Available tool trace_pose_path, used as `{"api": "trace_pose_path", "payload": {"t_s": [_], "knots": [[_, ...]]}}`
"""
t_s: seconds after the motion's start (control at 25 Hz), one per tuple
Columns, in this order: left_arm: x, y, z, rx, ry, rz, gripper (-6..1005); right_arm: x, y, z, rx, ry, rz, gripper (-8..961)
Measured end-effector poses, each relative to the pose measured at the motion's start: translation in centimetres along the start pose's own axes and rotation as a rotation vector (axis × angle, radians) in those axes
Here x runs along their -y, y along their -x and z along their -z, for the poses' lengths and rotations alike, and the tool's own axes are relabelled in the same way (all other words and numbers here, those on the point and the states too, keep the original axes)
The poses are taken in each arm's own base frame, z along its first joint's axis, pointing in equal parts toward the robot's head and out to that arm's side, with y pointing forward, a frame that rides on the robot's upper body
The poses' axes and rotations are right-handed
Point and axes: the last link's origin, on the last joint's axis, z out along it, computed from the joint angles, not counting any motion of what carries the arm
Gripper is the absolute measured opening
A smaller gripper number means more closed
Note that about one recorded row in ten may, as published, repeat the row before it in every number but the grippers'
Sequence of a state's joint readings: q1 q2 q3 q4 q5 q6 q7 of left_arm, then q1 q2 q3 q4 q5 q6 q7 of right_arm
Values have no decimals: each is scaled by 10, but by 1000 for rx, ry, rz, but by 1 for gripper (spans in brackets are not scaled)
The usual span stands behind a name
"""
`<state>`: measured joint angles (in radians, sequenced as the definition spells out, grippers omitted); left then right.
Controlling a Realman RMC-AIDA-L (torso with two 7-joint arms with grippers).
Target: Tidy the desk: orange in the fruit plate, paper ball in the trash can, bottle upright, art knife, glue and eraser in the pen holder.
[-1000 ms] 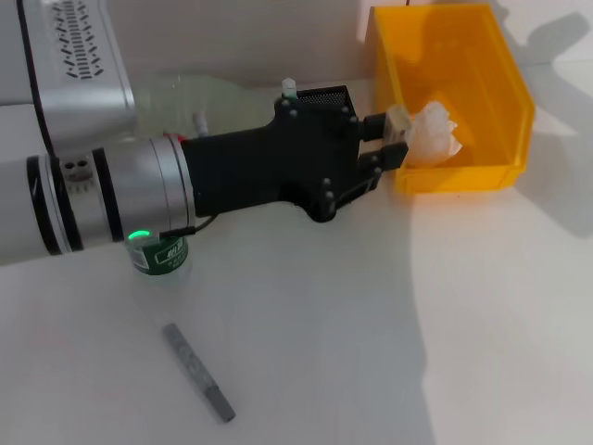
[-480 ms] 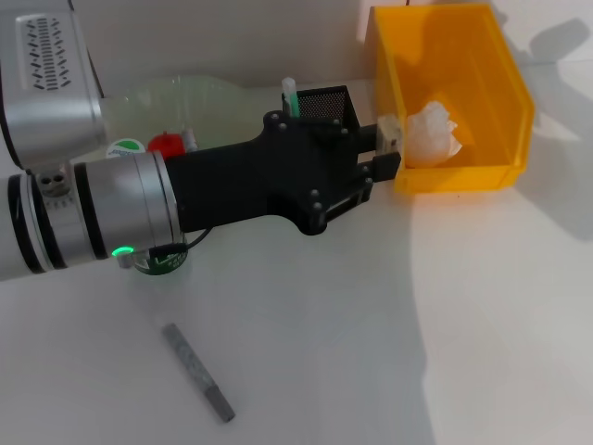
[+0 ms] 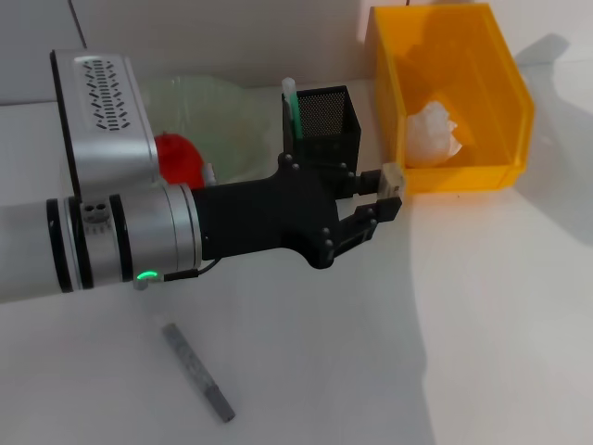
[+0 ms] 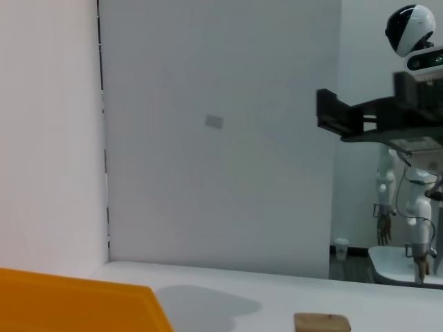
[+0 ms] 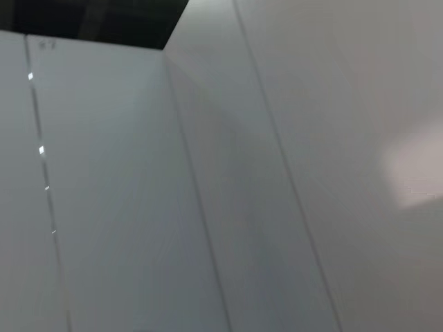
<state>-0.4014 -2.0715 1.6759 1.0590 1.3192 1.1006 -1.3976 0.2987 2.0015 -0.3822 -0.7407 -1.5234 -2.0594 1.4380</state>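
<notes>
Knife: a grey art knife lies flat on the white surface, nearest of all, left of centre and angled.
Left gripper: the left gripper reaches from the left across the middle, its fingers clamped on the eraser; it hangs above the surface just in front of the pen holder and near the front lip of the trash can.
Eraser: a small tan block pinched at the fingertips; its edge also shows low in the left wrist view.
Pen holder: the black mesh pen holder stands upright behind the gripper, with a green-and-white stick poking out of its left corner.
Orange: the orange sits in the fruit plate, far left, partly hidden by the arm.
Trash can: the trash can stands far right, and the paper ball lies inside it.
Right gripper: in sight at the upper right of the left wrist view.
</notes>
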Motion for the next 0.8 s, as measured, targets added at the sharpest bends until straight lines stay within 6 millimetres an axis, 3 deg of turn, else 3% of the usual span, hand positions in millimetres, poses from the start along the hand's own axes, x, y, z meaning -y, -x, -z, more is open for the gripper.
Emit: {"api": "trace_pose_path", "payload": {"t_s": [0.2, 0.44, 0.52, 0.8], "knots": [[-3, 3, -1, 11, 42, 41, 283, -6, -8, -3, -95, 73, -83, 624], [-9, 1, 2, 2, 94, 70, 287, 4, 23, -25, -247, 199, -160, 624], [-16, -4, 12, -35, 186, 123, 289, 11, 36, -41, -323, 256, -179, 624], [-16, -4, 13, -38, 206, 141, 294, 22, 50, -63, -387, 285, -218, 624]]}}
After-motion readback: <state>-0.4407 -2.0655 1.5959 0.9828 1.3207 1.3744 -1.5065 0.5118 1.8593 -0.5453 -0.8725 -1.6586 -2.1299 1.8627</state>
